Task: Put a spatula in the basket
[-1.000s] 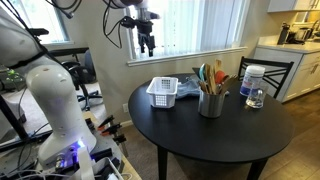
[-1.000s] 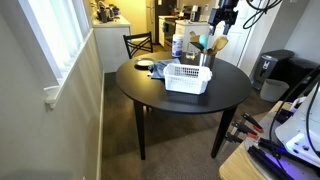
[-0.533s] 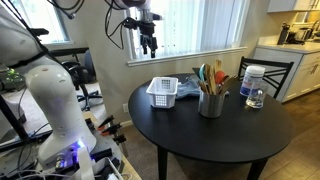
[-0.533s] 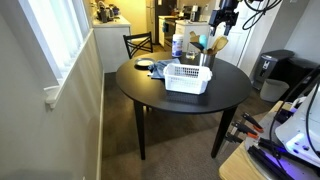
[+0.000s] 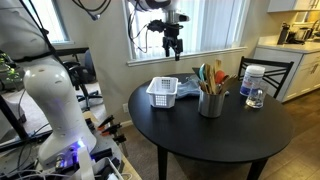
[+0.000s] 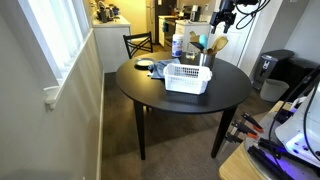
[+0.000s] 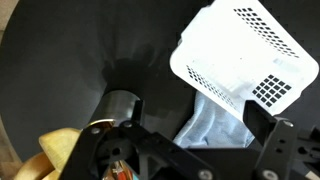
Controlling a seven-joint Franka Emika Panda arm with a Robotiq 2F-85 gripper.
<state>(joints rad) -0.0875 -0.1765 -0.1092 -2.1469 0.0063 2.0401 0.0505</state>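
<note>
The white slotted basket (image 5: 163,91) stands on the round black table (image 5: 215,135), and shows in the other exterior view too (image 6: 187,77). It also fills the upper right of the wrist view (image 7: 245,55). Several long utensils (image 5: 208,76) stand heads-up in a grey metal holder (image 5: 210,103) beside the basket. I cannot tell which of them is the spatula. My gripper (image 5: 173,42) hangs high above the table's far edge, open and empty. It also shows in an exterior view (image 6: 225,20) and the wrist view (image 7: 198,115).
A light blue cloth (image 7: 215,125) lies next to the basket. The metal holder also shows in the wrist view (image 7: 120,105). A white bottle (image 5: 253,84) stands at the table's far side, a chair (image 5: 270,70) behind it. A window with blinds is behind the gripper.
The gripper has moved sideways along the window, toward the utensil holder's side, still high and open. Nothing on the table has moved.
</note>
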